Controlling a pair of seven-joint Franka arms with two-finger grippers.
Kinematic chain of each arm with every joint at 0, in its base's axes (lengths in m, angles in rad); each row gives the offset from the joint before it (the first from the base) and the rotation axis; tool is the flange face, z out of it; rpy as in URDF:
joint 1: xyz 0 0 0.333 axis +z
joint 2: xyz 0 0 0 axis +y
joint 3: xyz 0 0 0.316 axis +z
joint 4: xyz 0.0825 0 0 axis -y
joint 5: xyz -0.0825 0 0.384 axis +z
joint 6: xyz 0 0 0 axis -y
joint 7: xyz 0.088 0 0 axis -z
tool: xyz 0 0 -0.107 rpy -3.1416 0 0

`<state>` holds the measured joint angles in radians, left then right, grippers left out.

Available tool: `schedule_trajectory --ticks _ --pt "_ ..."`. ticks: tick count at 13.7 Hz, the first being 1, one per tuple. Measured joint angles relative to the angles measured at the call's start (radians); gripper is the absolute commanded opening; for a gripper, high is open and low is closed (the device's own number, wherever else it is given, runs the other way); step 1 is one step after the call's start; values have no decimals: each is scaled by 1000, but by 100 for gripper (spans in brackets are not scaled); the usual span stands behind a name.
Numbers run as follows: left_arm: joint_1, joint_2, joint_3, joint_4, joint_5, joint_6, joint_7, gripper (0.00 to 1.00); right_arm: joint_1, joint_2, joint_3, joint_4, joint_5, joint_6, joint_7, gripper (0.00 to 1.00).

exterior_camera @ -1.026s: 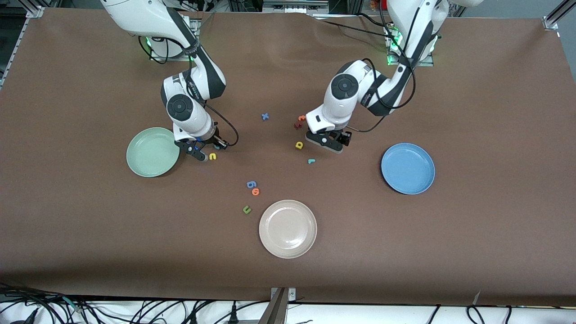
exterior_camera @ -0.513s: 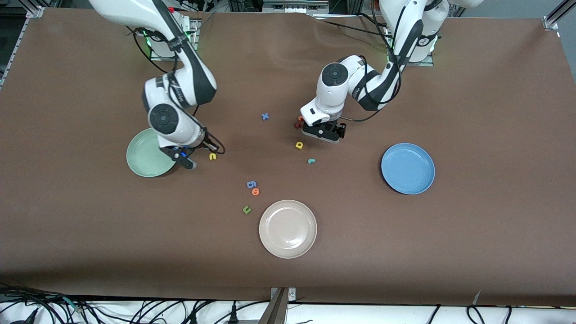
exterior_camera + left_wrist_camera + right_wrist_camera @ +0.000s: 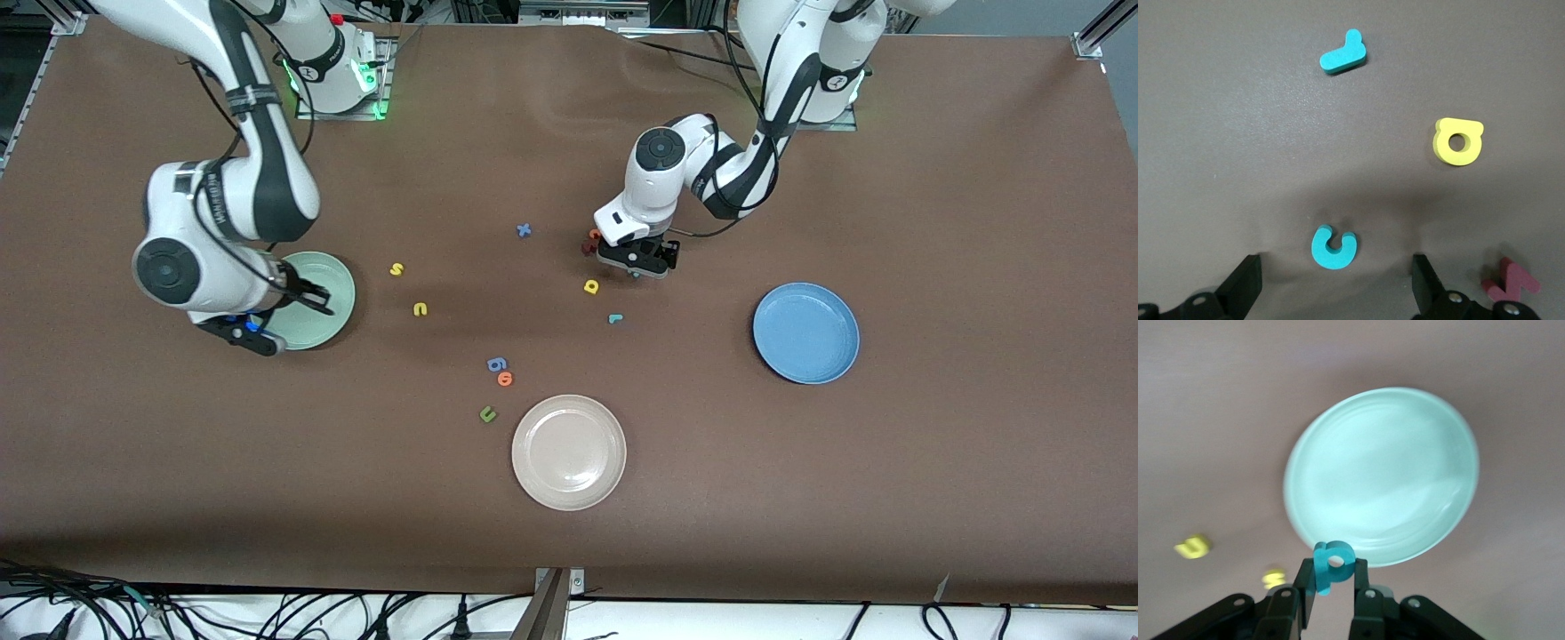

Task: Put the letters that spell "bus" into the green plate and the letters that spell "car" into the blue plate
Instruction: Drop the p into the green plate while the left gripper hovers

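My right gripper [image 3: 1331, 581] is shut on the teal-blue "b" [image 3: 1332, 564] and hangs over the edge of the green plate [image 3: 1381, 473], which also shows in the front view [image 3: 324, 298]. The yellow "s" [image 3: 396, 269] and yellow "u" [image 3: 420, 308] lie on the table beside that plate. My left gripper [image 3: 1335, 297] is open, low over the teal "c" [image 3: 1334, 247], which lies between its fingers untouched. The yellow "a" [image 3: 1458, 141] and teal "r" [image 3: 1343, 55] lie close by. The blue plate [image 3: 805, 332] is empty.
A beige-white plate [image 3: 569, 452] sits nearest the front camera. A blue "x" [image 3: 524, 230], a dark red letter [image 3: 1511, 283], a blue digit [image 3: 496, 364], an orange "o" [image 3: 505, 379] and an olive "u" [image 3: 487, 413] are scattered mid-table.
The right arm swung from beside the yellow "u" to the green plate with the "b" in its grip, uncovering the yellow "s". The left gripper shifted toward the red letter, still open.
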<state>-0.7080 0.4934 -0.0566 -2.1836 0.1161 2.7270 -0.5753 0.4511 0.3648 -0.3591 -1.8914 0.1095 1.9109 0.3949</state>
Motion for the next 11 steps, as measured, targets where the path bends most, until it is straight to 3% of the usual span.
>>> schedule_trajectory --ticks 3,11 --pt "1 0 3 0 0 2 -1 99 -37 28 -44 -44 0 35 -154 0" --pt "20 23 5 21 0 6 -3 98 -87 146 -44 -118 0 205 -302 0"
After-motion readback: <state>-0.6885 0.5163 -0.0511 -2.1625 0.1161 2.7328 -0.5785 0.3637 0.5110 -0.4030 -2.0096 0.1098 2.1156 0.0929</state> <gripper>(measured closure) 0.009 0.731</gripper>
